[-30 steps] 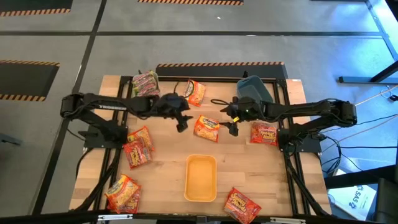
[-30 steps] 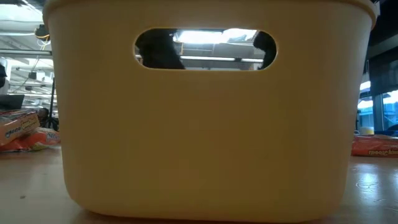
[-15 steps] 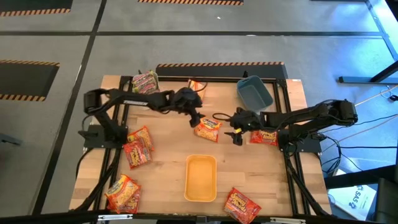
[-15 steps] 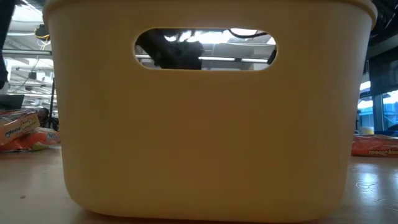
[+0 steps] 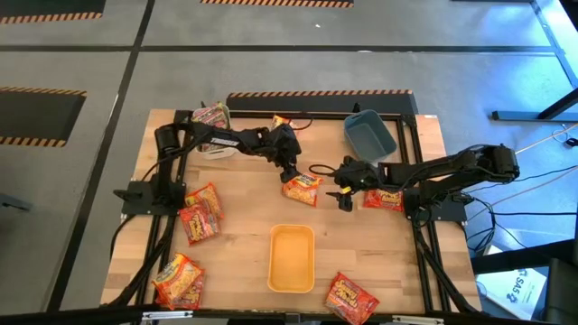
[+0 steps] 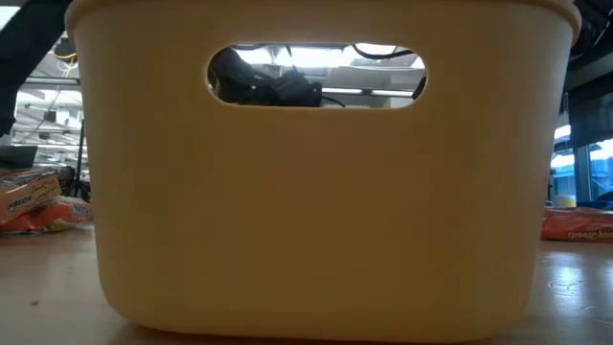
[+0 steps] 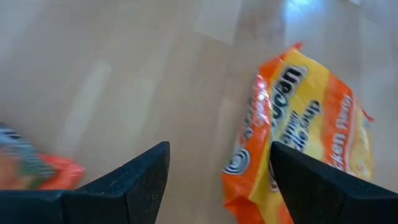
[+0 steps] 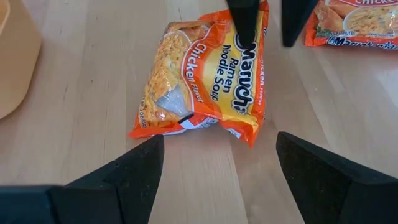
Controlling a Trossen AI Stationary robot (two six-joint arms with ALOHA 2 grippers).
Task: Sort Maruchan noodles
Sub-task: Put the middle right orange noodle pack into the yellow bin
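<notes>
An orange-yellow Maruchan packet (image 5: pixel 301 188) (image 8: pixel 205 87) (image 7: pixel 305 130) lies flat mid-table. My left gripper (image 5: pixel 291 170) (image 7: pixel 217 180) is open just above the packet's far end. One finger (image 8: pixel 245 28) stands over the packet and the other (image 8: pixel 295 18) over bare wood beside it. My right gripper (image 5: pixel 342 191) (image 8: pixel 217 180) is open, tilted halfway down, to the packet's right and pointing at it. A red packet (image 5: pixel 384 197) lies under the right arm. A green-pink packet (image 5: pixel 210 116) lies at the far-left corner. My left gripper comes at the orange-yellow packet from above with its fingers pointing down. One fingertip (image 8: pixel 245 46) is at the packet's far end (image 8: pixel 233 68). I cannot tell whether it touches the wrapper. The packet lies flat on the table.
A yellow bin (image 5: pixel 292 257) (image 6: pixel 316 192) stands near the front edge and a blue bin (image 5: pixel 368 134) at the far right. More packets lie at left (image 5: pixel 200 212), front left (image 5: pixel 178 278), front right (image 5: pixel 350 298) and behind the left arm (image 5: pixel 283 122).
My left gripper has swung toward the table's right, from left of the orange-yellow packet to over its far end, and now hides most of the far packet. My right arm has drawn toward the near edge, clearing the blue bin. No packet has moved.
</notes>
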